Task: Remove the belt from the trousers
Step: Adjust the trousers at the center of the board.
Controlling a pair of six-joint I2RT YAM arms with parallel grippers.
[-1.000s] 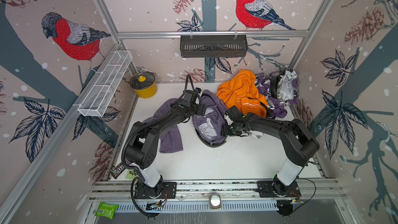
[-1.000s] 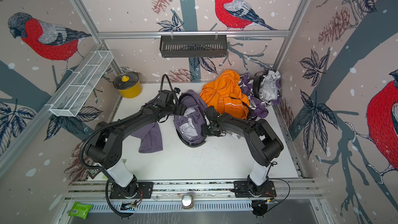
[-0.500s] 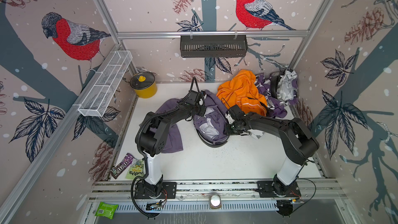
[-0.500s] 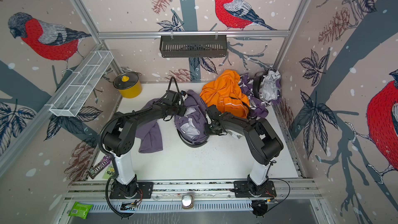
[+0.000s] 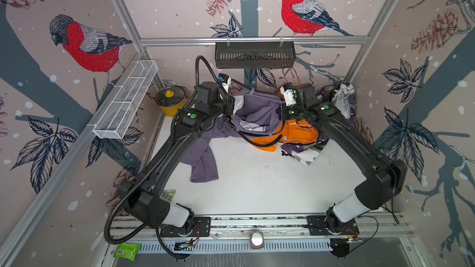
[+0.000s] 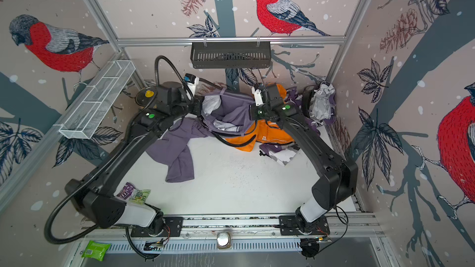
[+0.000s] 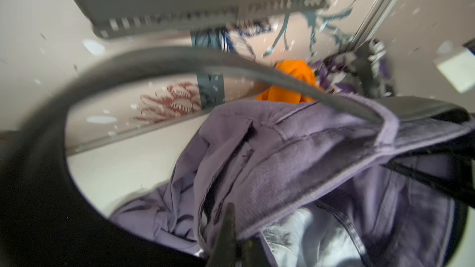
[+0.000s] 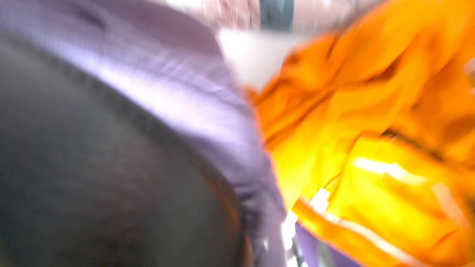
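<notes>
Belt (image 7: 231, 64) runs thru loop on purple trousers (image 5: 257, 114). L tool (image 5: 232, 107) clamps trousers above worktop (image 5: 257, 181); R tool (image 5: 281, 112) closed too, can't tell on what.

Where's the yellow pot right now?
In a top view, the yellow lidded pot sits in the far left corner, beside the white wire basket, behind the left arm.
</notes>
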